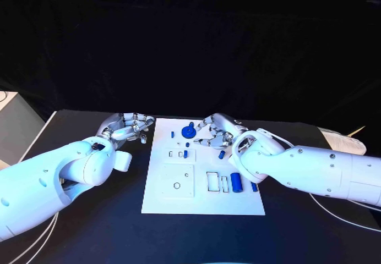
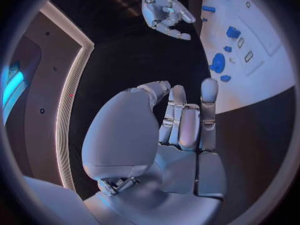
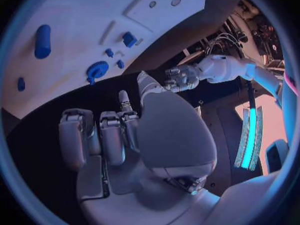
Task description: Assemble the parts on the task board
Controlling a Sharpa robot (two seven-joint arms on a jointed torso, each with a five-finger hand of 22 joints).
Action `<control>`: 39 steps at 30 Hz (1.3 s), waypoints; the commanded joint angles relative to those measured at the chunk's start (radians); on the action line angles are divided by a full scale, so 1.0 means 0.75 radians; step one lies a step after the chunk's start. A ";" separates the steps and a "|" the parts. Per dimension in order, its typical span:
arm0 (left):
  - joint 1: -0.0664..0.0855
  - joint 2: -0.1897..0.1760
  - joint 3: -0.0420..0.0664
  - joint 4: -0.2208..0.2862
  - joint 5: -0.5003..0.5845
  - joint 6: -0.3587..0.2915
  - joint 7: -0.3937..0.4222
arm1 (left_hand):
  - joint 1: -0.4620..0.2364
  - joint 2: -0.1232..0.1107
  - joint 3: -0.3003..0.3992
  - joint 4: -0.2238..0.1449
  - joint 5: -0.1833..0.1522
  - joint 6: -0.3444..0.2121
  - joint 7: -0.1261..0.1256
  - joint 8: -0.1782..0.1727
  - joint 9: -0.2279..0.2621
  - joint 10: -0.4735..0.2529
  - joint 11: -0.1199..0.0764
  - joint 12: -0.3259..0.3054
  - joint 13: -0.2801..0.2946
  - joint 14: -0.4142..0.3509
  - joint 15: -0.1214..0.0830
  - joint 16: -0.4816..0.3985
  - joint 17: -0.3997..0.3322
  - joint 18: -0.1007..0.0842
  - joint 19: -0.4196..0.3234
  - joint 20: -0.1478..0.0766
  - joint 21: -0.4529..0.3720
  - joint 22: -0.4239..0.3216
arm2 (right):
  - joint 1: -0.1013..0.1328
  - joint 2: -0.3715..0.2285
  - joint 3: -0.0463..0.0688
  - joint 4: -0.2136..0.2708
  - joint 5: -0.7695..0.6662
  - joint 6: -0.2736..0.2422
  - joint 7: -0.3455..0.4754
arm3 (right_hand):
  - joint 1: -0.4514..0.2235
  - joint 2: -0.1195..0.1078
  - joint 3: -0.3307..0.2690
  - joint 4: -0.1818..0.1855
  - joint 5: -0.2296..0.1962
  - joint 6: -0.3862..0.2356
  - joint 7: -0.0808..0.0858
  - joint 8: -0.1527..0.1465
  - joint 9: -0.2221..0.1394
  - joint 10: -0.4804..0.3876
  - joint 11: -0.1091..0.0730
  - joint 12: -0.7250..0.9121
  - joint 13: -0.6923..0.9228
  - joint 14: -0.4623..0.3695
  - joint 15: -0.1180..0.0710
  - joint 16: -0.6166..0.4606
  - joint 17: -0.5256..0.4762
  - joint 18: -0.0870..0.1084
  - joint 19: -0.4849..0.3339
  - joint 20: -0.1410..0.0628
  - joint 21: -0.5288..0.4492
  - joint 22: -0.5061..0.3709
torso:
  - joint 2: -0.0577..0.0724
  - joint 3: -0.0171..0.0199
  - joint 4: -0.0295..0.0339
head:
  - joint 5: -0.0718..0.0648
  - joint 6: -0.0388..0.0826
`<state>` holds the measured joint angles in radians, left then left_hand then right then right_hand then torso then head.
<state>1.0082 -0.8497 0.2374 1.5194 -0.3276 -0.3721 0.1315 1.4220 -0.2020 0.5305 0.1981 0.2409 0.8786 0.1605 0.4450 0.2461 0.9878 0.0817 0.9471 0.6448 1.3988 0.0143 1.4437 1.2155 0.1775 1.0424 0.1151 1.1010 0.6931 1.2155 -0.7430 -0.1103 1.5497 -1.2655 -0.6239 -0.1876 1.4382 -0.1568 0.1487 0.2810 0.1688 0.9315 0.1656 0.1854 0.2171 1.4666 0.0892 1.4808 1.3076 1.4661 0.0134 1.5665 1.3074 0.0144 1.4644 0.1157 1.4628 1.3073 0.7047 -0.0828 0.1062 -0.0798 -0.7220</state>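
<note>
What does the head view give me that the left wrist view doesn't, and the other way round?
Head view: the task board down to its near edge, plus the left arm and right arm, with the left hand beside the board's left edge.
Left wrist view: the left hand's palm side close up, fingers apart and holding nothing.
Both: the right hand over the board's far part, holding nothing, and the blue gear near it.
</note>
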 commanded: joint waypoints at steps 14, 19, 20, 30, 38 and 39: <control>0.170 0.207 -0.021 -0.222 -0.631 0.495 -0.695 | -0.187 -0.018 0.004 0.115 -0.015 -0.044 -0.040 0.169 0.108 0.380 -0.042 0.493 0.582 0.188 -0.038 0.133 0.349 -0.095 0.327 -0.038 0.326 0.490 | 0.103 -0.163 0.006 -0.094 0.703 0.003 0.529 | -0.009 -0.025 0.024 0.005 0.087 0.000 -0.010 0.046 0.023 -0.011 -0.019 -0.032 0.226 0.118 -0.020 -0.032 0.280 0.045 0.041 -0.022 -0.102 0.153 | -0.058 0.0245 -0.0166 | 0.048 -0.036; 0.240 0.288 -0.080 -0.300 -0.690 0.613 -0.821 | -0.217 -0.011 -0.010 0.123 -0.016 -0.055 -0.036 0.163 0.105 0.365 -0.040 0.473 0.558 0.185 -0.039 0.126 0.334 -0.096 0.334 -0.042 0.319 0.484 | 0.112 -0.168 0.007 -0.149 0.791 0.009 0.593 | -0.022 -0.038 0.042 0.004 0.090 0.005 -0.024 0.091 0.058 -0.163 -0.033 -0.210 0.078 0.066 -0.035 -0.146 0.115 0.102 -0.059 -0.035 -0.382 -0.062 | -0.068 0.0311 -0.0195 | 0.054 -0.036; 0.250 0.306 -0.090 -0.316 -0.703 0.636 -0.842 | -0.235 -0.009 -0.019 0.123 -0.015 -0.099 -0.025 0.142 0.098 0.359 -0.032 0.461 0.537 0.185 -0.034 0.125 0.332 -0.099 0.344 -0.041 0.322 0.494 | 0.114 -0.166 0.007 -0.165 0.809 0.008 0.608 | -0.022 -0.043 0.050 0.004 0.093 0.004 -0.027 0.106 0.068 -0.229 -0.037 -0.293 0.010 0.041 -0.039 -0.200 0.049 0.122 -0.098 -0.038 -0.493 -0.145 | -0.069 0.0317 -0.0203 | 0.054 -0.036; 0.289 0.453 -0.134 -0.463 -0.844 0.723 -0.949 | -0.299 0.006 -0.075 0.123 -0.017 -0.106 -0.023 0.165 0.116 0.408 -0.027 0.492 0.594 0.201 -0.027 0.138 0.376 -0.112 0.393 -0.033 0.351 0.555 | 0.118 -0.127 0.007 -0.316 0.932 0.018 0.683 | -0.023 -0.090 0.176 0.004 0.089 -0.098 0.002 0.176 0.122 -0.664 -0.004 -1.125 -0.749 -0.363 0.004 -1.151 -0.696 0.223 -0.375 0.002 -1.470 -0.905 | -0.085 0.0370 -0.0273 | 0.051 -0.021; 0.293 0.557 -0.147 -0.564 -0.894 0.760 -0.969 | -0.309 0.007 -0.099 0.124 -0.016 -0.094 -0.034 0.198 0.140 0.410 -0.036 0.495 0.598 0.204 -0.034 0.141 0.384 -0.114 0.400 -0.038 0.357 0.565 | 0.114 -0.082 0.004 -0.413 0.977 0.065 0.707 | -0.047 -0.113 0.257 0.000 0.094 -0.119 0.039 0.147 0.116 -0.628 0.053 -1.507 -1.220 -0.483 0.073 -1.572 -0.842 0.224 -0.459 0.077 -1.771 -1.206 | -0.103 0.0380 -0.0292 | 0.060 -0.001; 0.293 0.566 -0.149 -0.573 -0.900 0.763 -0.971 | -0.310 0.008 -0.101 0.124 -0.016 -0.093 -0.035 0.201 0.143 0.410 -0.037 0.495 0.599 0.204 -0.035 0.141 0.384 -0.114 0.400 -0.038 0.358 0.565 | 0.112 -0.077 0.003 -0.423 0.981 0.070 0.709 | -0.047 -0.115 0.259 -0.002 0.094 -0.118 0.045 0.138 0.113 -0.621 0.056 -1.533 -1.258 -0.490 0.079 -1.607 -0.861 0.225 -0.464 0.085 -1.794 -1.235 | -0.105 0.0379 -0.0294 | 0.060 0.001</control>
<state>1.2258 -0.4316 0.1258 1.0970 -0.9575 0.1522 -0.5697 1.1972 -0.1933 0.4589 0.2927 0.2329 0.8043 0.1372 0.5926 0.3530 1.2905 0.0572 1.3126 1.0927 1.4633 -0.0089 1.5443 1.3079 0.0991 1.3349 0.0877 1.3641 1.1164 1.3015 -0.8046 -0.1072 1.2403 -0.5679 -0.6101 0.3039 1.4043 -0.2361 0.3398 0.2800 0.2346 0.8423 0.1940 0.2921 0.3033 1.0006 0.1275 0.3428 0.3791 1.1048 0.0717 0.3753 0.6687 0.1779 1.1212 0.1779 0.1270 0.3921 0.6332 -0.0544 0.0852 -0.0362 -0.7262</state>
